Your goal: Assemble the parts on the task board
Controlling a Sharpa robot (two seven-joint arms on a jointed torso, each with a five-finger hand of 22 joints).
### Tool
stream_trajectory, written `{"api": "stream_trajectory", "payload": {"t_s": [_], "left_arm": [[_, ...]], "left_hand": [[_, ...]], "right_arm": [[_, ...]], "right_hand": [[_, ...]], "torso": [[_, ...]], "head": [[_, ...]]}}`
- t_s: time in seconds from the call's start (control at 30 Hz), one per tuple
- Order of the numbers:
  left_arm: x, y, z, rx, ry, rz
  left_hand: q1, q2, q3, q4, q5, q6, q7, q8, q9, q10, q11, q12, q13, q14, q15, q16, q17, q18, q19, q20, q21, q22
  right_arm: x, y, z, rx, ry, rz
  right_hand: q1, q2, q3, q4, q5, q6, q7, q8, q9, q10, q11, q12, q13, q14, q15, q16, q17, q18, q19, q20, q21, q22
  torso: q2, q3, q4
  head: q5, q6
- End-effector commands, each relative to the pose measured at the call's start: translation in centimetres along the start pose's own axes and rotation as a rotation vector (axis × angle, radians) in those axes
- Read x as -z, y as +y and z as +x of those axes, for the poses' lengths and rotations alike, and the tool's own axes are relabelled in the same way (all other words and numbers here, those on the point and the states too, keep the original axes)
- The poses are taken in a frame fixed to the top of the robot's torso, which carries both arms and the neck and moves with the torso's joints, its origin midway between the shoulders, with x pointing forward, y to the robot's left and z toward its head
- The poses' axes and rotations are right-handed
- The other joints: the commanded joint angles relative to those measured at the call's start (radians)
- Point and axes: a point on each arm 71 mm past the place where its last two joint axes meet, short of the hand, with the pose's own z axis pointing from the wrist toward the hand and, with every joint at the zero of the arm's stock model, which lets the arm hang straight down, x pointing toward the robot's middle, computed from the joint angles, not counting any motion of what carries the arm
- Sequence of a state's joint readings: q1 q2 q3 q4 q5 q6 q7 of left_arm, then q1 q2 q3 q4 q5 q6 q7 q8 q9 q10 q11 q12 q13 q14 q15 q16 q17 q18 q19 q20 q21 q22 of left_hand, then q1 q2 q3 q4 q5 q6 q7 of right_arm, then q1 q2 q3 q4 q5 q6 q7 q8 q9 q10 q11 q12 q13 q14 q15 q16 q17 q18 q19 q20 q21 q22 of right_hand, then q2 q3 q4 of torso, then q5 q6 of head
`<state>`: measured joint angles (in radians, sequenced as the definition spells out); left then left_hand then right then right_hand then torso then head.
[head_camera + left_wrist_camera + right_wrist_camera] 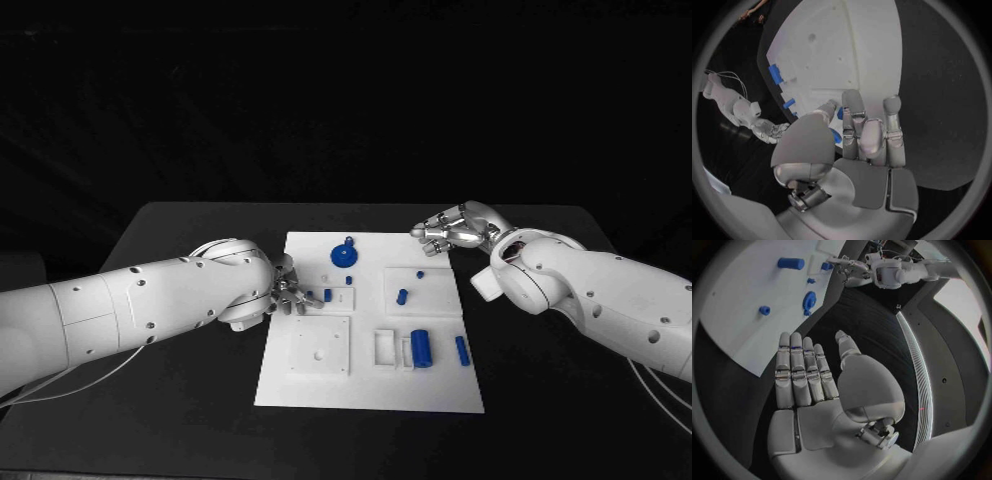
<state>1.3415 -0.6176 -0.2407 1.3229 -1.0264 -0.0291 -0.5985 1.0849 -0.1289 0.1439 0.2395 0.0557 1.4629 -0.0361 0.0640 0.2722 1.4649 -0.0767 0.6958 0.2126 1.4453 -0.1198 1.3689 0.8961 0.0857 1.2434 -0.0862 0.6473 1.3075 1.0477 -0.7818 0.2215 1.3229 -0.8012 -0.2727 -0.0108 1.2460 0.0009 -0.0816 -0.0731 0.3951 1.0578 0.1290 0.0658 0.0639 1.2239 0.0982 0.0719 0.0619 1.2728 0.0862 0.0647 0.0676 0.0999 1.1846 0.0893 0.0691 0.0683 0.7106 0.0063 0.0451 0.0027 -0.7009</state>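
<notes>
Board edge nearest us: white task board on black table; we see bare white at its near end.
Blue cylinder: biggest blue part, lying in a pocket, well apart from both hands, nearer the right arm's side.
Slim blue part: just beside the cylinder, toward the board's right edge.
Round blue part: disc w/ a stub at the far end, between the two hands, closer to the R one.
Small blue pegs: one mid-board; another just beside the L fingertips.
Left hand: at the board's left edge, fingers reaching over it. Wrist view shows fingers close together over small blue bits; we can't tell if it grips one.
Right hand: off the far right corner of the board, over the table. Wrist view: fingers straight, side by side, thumb apart, nothing held.
</notes>
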Motion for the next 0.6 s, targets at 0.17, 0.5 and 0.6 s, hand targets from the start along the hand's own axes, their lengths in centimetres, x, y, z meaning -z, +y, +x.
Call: {"api": "stream_trajectory", "payload": {"t_s": [0.17, 0.5, 0.6], "left_arm": [[0.3, 0.3, 0.0, 0.013, 0.014, -0.004], [0.7, 0.8, -0.8, 0.072, 0.004, 0.008], [1.0, 1.0, -1.4, 0.115, -0.003, 0.022]], "left_hand": [[0.009, -0.032, -0.042, 0.049, -0.001, 0.014, 0.001, 0.004, 0.002, 0.051, -0.002, 0.003, -0.003, -0.002, 0.001, -0.007, 0.0, -0.005, 0.001, -0.004, -0.006, 0.019], [-0.004, -0.052, -0.06, 0.051, -0.005, 0.0, 0.006, 0.001, -0.01, 0.051, 0.001, -0.015, -0.017, -0.01, -0.001, -0.028, -0.03, -0.015, -0.004, -0.016, -0.016, 0.016], [0.05, -0.027, -0.052, 0.039, 0.007, -0.05, 0.021, 0.004, -0.018, 0.049, 0.013, -0.075, -0.035, -0.034, 0.004, -0.087, -0.114, -0.031, -0.015, -0.028, -0.044, 0.008]], "right_arm": [[0.0, 0.0, 0.1, 0.0, 0.013, -0.009], [0.1, -0.2, 0.1, 0.0, 0.013, -0.007], [0.1, -0.2, 0.1, 0.0, 0.012, -0.006]], "right_hand": [[-0.004, -0.01, 0.005, 0.0, 0.004, -0.003, 0.005, -0.004, -0.002, -0.009, -0.001, -0.006, -0.001, -0.006, 0.001, -0.002, -0.002, 0.008, -0.007, -0.002, 0.001, -0.002], [-0.005, -0.01, 0.005, 0.001, 0.004, -0.004, 0.006, -0.004, -0.002, -0.01, -0.001, -0.006, -0.001, -0.007, 0.001, -0.002, -0.002, 0.008, -0.009, -0.002, 0.001, -0.002], [-0.005, -0.01, 0.005, 0.001, 0.004, -0.004, 0.006, -0.004, -0.002, -0.01, -0.001, -0.006, -0.001, -0.007, 0.001, -0.002, -0.002, 0.008, -0.009, -0.002, 0.001, -0.002]], "torso": [[-0.001, 0.0003, 0.0004], [0.0, 0.0005, -0.0005], [-0.001, 0.0007, 0.0001]], "head": [[0.001, 0.0], [0.001, 0.004], [0.0, 0.006]]}}
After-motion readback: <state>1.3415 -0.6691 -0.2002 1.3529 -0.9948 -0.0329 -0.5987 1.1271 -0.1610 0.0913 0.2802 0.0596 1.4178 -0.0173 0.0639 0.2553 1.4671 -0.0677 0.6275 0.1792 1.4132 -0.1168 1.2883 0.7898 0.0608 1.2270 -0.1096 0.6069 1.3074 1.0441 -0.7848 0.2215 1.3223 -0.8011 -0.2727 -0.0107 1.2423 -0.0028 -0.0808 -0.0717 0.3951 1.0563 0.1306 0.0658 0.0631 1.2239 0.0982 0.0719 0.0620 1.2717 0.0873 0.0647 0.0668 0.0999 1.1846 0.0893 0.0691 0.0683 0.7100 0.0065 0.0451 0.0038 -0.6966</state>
